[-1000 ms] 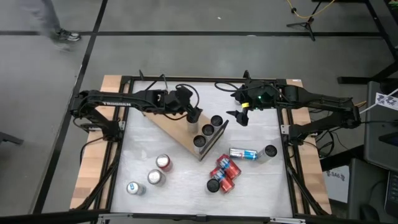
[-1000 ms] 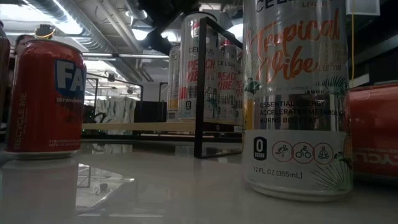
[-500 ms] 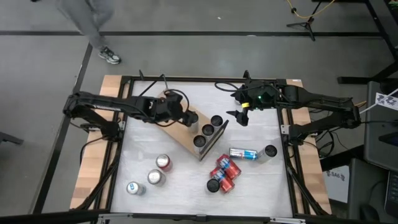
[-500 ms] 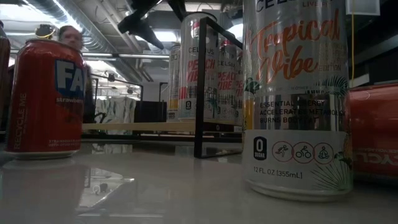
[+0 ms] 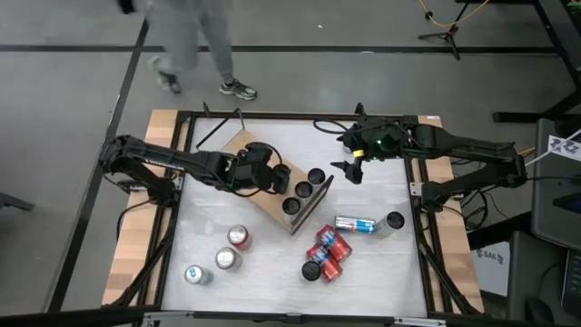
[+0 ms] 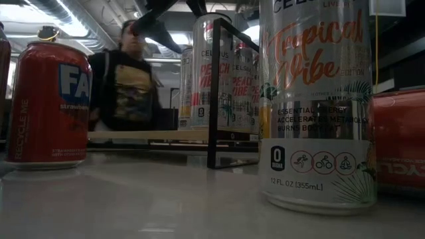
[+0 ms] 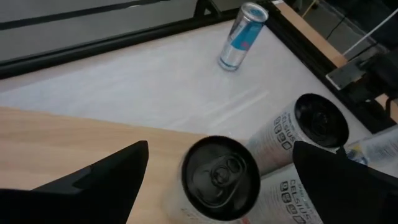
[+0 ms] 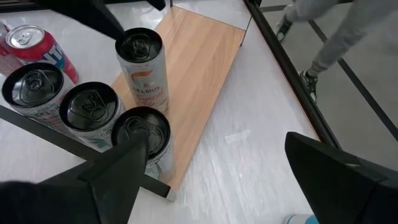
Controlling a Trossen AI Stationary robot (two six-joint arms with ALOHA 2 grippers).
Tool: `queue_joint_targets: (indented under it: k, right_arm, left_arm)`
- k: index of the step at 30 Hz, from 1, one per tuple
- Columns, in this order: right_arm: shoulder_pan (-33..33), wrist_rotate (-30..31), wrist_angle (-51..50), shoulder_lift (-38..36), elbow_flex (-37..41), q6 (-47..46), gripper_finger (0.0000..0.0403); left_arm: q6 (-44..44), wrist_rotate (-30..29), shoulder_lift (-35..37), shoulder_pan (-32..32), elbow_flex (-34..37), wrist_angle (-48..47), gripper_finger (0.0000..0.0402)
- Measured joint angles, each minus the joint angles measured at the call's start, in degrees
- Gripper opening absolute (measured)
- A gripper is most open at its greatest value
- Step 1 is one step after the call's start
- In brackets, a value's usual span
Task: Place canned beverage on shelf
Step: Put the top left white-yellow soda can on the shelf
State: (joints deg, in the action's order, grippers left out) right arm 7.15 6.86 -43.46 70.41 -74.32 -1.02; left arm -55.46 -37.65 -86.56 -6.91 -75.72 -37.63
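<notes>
The shelf [image 5: 261, 203], a light-wood board on a black wire frame, lies slantwise on the white table. Several black-topped white cans stand on its right end [image 8: 90, 109]. My left gripper [image 7: 219, 186] hovers open above the shelf. One upright can [image 7: 221, 171] stands between its spread fingers, clear of both; the right wrist view shows the same can [image 8: 140, 59]. My right gripper [image 8: 217, 180] waits open in the air by the shelf's far right corner, holding nothing.
Loose cans stand near the front left [image 5: 227, 259]. Red cans [image 5: 325, 254], a lying blue can [image 5: 356, 224] and a dark-topped can [image 5: 393, 221] sit at the front right. A person [image 5: 195, 36] walks past beyond the table's far edge.
My left arm has swung toward the table's near edge above the shelf, and its gripper has rolled and stayed open. Its fingers have shifted slightly at the top of the low view. The person behind the table has walked from left to right.
</notes>
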Motion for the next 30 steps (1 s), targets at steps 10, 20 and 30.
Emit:
queue_joint_targets:
  k: [10,20,30]
  right_arm:
    - [-0.02,-0.01,0.06,0.00,0.00,0.00,0.0374]
    - [-0.02,-0.03,0.04,0.00,0.00,0.00,0.0374]
    - [0.01,-0.03,0.04,0.00,0.00,0.00,0.0374]
  left_arm:
    - [0.00,-2.25,-2.67,-1.07,0.02,1.74,0.0394]
    - [0.08,-3.84,-5.02,-1.89,0.02,2.18,0.0394]
    - [0.48,-5.11,-6.17,-1.89,0.02,2.10,0.0394]
